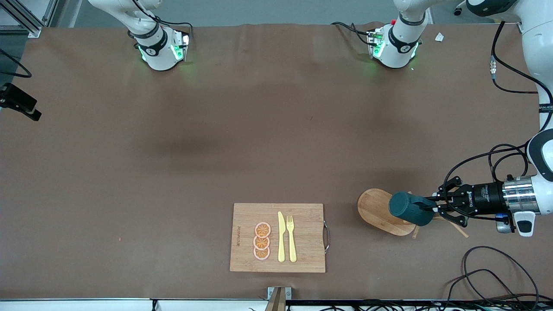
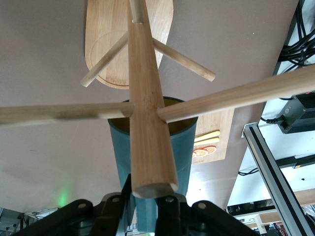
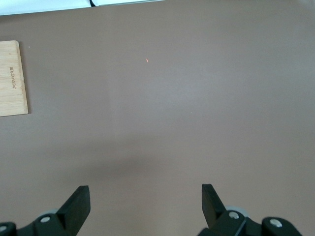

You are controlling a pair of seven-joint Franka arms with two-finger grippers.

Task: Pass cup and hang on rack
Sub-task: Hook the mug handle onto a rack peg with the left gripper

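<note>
Cup (image 1: pixel 408 208) clamped in left gripper (image 1: pixel 433 206) at rack (image 1: pixel 380 211), near table's front edge.
Right gripper (image 3: pixel 145 206) waits, fingers apart; a misaligned handle could miss its peg, tipping the rack.

You're looking at a matt, ribbed teal cup (image 1: pixel 410 208) with a mustard-yellow inside, held over the rack (image 1: pixel 382 211) of pale, smooth wood with visible grain. Beside the rack, the cutting board (image 1: pixel 302 237) is bamboo with a metal handle, lying on a matt brown table (image 1: pixel 173 151).

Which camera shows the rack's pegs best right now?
Left wrist view: the rack fills it, pegs spreading from the post across the cup. Front view shows mostly its base, pegs largely hidden. Right wrist view shows none of it.
</note>
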